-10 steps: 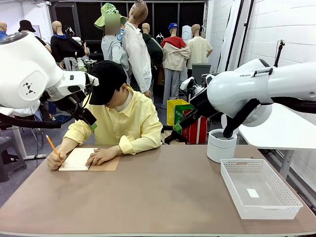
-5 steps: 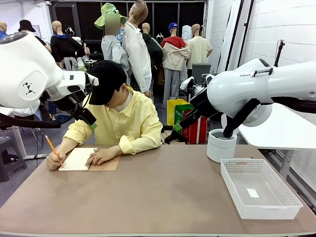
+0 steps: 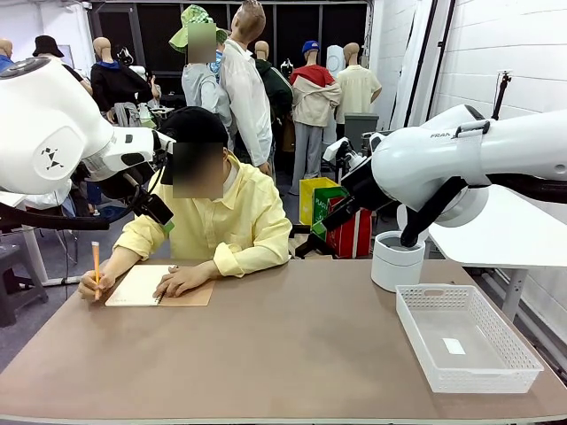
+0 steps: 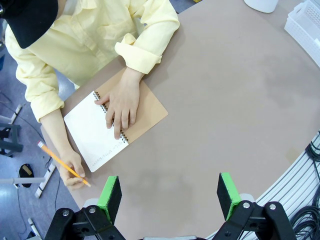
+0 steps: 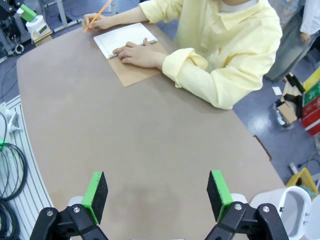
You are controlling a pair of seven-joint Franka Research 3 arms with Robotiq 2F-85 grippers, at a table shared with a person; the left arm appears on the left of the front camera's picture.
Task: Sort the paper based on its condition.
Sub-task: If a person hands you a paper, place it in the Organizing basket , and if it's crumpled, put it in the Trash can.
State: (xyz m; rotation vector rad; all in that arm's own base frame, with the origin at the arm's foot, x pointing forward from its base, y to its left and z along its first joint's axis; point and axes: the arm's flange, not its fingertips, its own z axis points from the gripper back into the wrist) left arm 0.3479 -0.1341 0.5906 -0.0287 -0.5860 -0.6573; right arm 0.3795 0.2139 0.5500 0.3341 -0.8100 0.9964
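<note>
Both white arms are held raised above the brown table, the left one bent in from the picture's left and the right one from the right, their grippers at about the height of the seated person's chest. The left gripper looks down at a slant across the table toward the person, its green pads well apart with nothing between them. The right gripper looks across the bare tabletop toward the person, its jaws just as wide and also empty. The paper in sight is the open white page of a spiral notebook with a brown card cover, lying flat at the person's edge of the table. One hand of the person rests flat on it, fingers over the spiral, and the other hand holds an orange pencil upright just beside the page. The front view gives the whole white perforated plastic basket on the robot's right and a white round tub behind it. The left wrist view catches a corner of that basket, the right wrist view part of the tub.
</note>
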